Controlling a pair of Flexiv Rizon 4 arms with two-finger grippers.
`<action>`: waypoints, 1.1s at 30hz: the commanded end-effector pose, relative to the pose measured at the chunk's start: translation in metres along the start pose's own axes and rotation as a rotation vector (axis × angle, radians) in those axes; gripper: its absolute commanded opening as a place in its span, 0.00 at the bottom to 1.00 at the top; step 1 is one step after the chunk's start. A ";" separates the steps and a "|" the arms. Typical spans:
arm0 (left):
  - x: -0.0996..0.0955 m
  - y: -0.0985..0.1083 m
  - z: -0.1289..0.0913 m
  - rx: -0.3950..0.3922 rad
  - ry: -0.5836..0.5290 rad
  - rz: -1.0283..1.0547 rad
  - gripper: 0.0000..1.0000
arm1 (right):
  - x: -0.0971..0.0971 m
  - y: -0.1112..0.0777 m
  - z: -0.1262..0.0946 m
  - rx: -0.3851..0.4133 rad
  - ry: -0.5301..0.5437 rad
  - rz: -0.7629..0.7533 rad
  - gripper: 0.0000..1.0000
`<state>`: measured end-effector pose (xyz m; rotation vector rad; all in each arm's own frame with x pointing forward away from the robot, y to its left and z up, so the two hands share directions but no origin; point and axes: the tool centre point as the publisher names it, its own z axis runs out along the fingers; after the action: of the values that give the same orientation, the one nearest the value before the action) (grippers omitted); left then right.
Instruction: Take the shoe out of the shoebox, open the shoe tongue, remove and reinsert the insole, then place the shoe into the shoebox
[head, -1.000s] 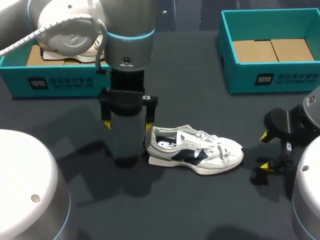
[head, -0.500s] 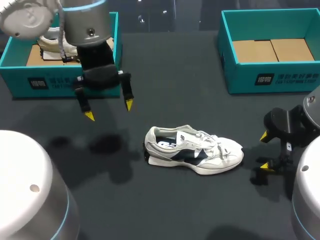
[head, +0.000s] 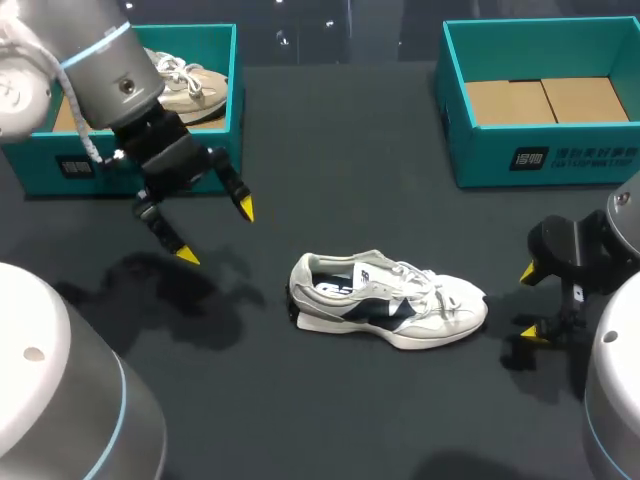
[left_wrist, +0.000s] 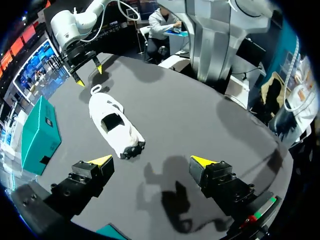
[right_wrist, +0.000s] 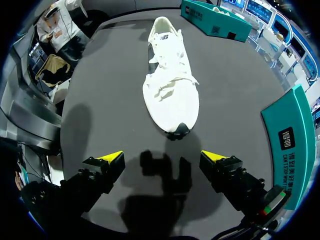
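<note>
site report, head view taken as the clock face with the shoe at its centre.

the shoe (head: 390, 300) stands on its sole on the dark table (head: 380, 420), outside both boxes. it is white with dark side panels. its heel points to nine o'clock and its toe to three o'clock. the laces lie over the top and a dark insole shows in the opening. nothing touches it.

the left gripper (head: 215, 232) hangs at about ten o'clock from the shoe, well apart from it, just in front of the left shoebox (head: 40, 165). its fingers are spread wide and hold nothing. in the left wrist view the shoe lies ahead of these fingers, heel end nearest.

the right gripper (head: 533, 302) sits at three o'clock, near the toe but not touching. its fingers are likewise spread, with nothing between them. in the right wrist view the shoe lies ahead, toe end nearest.

the left shoebox, at ten o'clock, holds a second shoe (head: 190, 85), partly hidden by the left arm. the right shoebox (head: 560, 160), at one o'clock, shows only brown cardboard (head: 545, 100) on its floor.
</note>
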<state>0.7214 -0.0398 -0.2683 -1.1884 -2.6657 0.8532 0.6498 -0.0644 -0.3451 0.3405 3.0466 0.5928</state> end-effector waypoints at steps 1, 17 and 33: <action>0.000 0.022 0.032 0.485 -0.685 -0.473 1.00 | 0.002 0.000 -0.001 0.000 -0.003 0.000 1.00; 0.003 0.041 0.052 0.537 -0.824 -0.597 1.00 | 0.002 0.000 -0.001 0.000 -0.003 0.000 1.00; 0.020 0.067 0.080 0.644 -0.858 -0.675 1.00 | 0.002 0.000 -0.001 0.000 -0.003 0.000 1.00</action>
<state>0.7321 -0.0269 -0.3669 0.1322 -2.5459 1.9539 0.6498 -0.0644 -0.3451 0.3405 3.0466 0.5929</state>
